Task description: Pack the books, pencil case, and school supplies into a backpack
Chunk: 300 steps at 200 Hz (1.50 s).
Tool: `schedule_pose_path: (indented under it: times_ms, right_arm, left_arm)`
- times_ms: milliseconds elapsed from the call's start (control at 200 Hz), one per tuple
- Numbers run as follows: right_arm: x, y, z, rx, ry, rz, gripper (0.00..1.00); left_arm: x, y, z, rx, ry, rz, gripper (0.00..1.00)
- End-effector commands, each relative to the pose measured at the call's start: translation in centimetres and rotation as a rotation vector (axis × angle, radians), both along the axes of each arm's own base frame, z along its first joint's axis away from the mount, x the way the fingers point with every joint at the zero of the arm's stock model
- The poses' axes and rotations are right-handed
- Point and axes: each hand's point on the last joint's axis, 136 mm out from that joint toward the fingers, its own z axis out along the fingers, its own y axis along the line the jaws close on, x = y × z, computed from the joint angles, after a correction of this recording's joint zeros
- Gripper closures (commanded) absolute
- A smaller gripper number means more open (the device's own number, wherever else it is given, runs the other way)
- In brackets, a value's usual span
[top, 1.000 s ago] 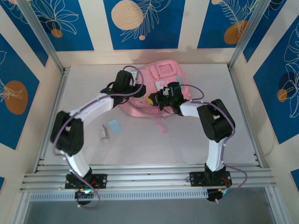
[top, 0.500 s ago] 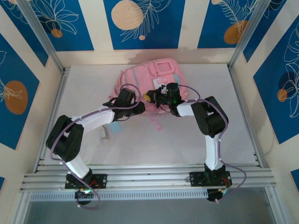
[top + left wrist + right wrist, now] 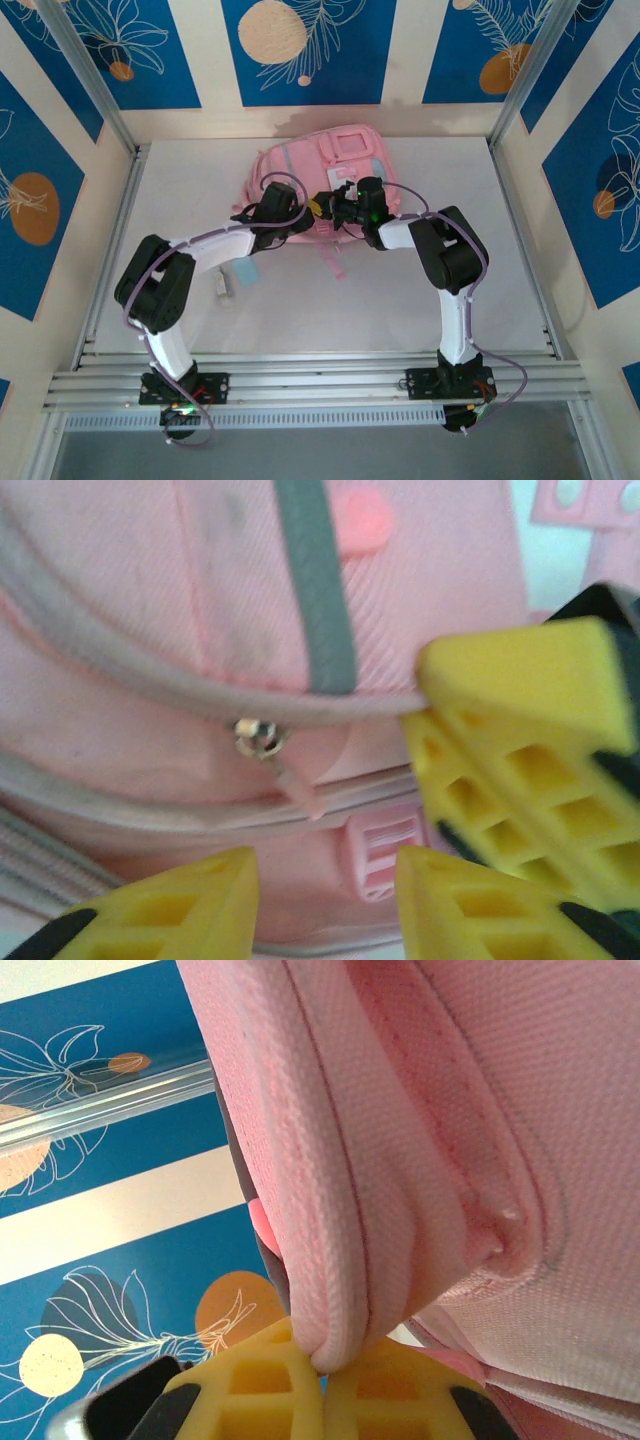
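Observation:
The pink backpack (image 3: 335,165) lies flat at the back of the table. My right gripper (image 3: 325,206) is at its near edge, shut on a fold of the backpack's pink fabric (image 3: 330,1260). My left gripper (image 3: 291,214) hovers just left of it, open, facing the backpack's zipper pull (image 3: 260,738) and a pink buckle (image 3: 385,852); nothing is between its fingers (image 3: 180,905). The right gripper's yellow fingers (image 3: 520,740) crowd in from the right. Of the school supplies, a light-blue square (image 3: 245,272) and a white oblong piece (image 3: 222,285) lie on the table. Books and pencil case are out of view.
A pink strap (image 3: 333,262) trails from the backpack toward the near side. Aluminium frame posts (image 3: 100,100) and patterned blue walls enclose the white table (image 3: 330,310). Bare table lies near and to the right.
The backpack shifted slightly, still flat at the back. My left gripper swung from its left side to its near edge and narrowed its jaws. The right gripper kept its hold.

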Motion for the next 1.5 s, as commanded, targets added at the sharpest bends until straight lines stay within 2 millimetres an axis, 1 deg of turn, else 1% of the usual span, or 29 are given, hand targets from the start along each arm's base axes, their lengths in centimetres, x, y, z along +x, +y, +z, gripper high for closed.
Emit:
schedule_pose_path:
  times_ms: [0,45,150,260,390,505,610,760,800,860,900,915,980,1030,1100,1175,1240,1320,1400,1495]
  right_arm:
    - [-1.7,0.8,-1.9,0.026,0.104,0.07,1.0]
    - [-1.7,0.9,-1.9,0.027,0.102,0.071,1.0]
    - [-1.7,1.1,-1.3,0.033,0.088,0.08,1.0]
    - [-1.6,1.3,-0.9,0.041,0.081,0.086,1.0]
    - [-1.4,1.3,-0.4,0.048,0.069,0.087,1.0]
    - [-1.2,1.5,0.3,0.053,0.05,0.098,1.0]
    - [-1.5,1.9,0.8,0.057,0.04,0.115,1.0]
    - [-1.6,1.9,0.8,0.054,0.036,0.115,1.0]
    - [-1.6,1.8,0.8,0.055,0.036,0.112,1.0]
    - [-1.5,1.6,0.8,0.057,0.034,0.107,1.0]
    - [-1.5,1.5,0.9,0.057,0.032,0.105,1.0]
    - [-1.5,1.5,0.9,0.056,0.03,0.105,1.0]
    - [-1.5,1.3,1.0,0.051,0.025,0.106,1.0]
    - [-1.4,1.1,1.1,0.043,0.02,0.105,1.0]
    - [-1.4,0.7,1.0,0.027,0.013,0.105,1.0]
    - [-1.3,-0.2,0.7,-0.004,0.0,0.103,1.0]
    - [-1.3,-1.1,0.4,-0.047,-0.007,0.11,1.0]
    - [-1.5,-2.1,0.4,-0.099,-0.034,0.136,1.0]
    - [-1.6,-3.1,0.6,-0.149,-0.058,0.157,1.0]
    - [-1.6,-4.3,1.0,-0.208,-0.091,0.179,1.0]
  left_arm:
    - [1.0,-0.9,1.8,-0.027,-0.038,-0.001,0.63]
    - [1.1,-0.6,1.9,-0.015,-0.045,0.009,0.63]
    - [1.5,0.0,1.3,0.03,-0.054,0.028,0.63]
    - [1.6,0.4,-0.3,0.079,-0.028,0.034,0.64]
    - [1.2,0.8,-1.9,0.099,0.002,0.046,0.65]
    - [1.6,1.5,-3.2,0.153,0.002,0.067,0.63]
    - [2.8,1.9,-3.3,0.185,-0.026,0.088,0.57]
    - [4.3,1.4,-3.1,0.204,-0.044,0.081,0.56]
    - [4.4,1.6,-3.4,0.223,-0.036,0.077,0.58]
    - [4.5,2.1,-3.8,0.247,-0.03,0.072,0.66]
    - [4.5,2.4,-4.2,0.263,-0.028,0.069,0.76]
    - [4.5,2.7,-4.4,0.269,-0.026,0.068,0.82]
    - [4.5,3.1,-4.9,0.285,-0.025,0.05,1.0]
    - [4.4,3.2,-5.2,0.29,-0.022,0.016,1.0]
    - [4.3,3.2,-4.9,0.297,-0.032,-0.045,1.0]
    - [4.1,3.3,-3.9,0.334,-0.051,-0.131,1.0]
    - [3.7,3.9,-3.1,0.387,-0.042,-0.225,1.0]
    - [3.0,5.9,-2.9,0.484,0.009,-0.317,1.0]
    - [2.3,8.1,-3.1,0.543,0.066,-0.366,1.0]
    - [2.2,10.4,-2.6,0.631,0.074,-0.372,1.0]
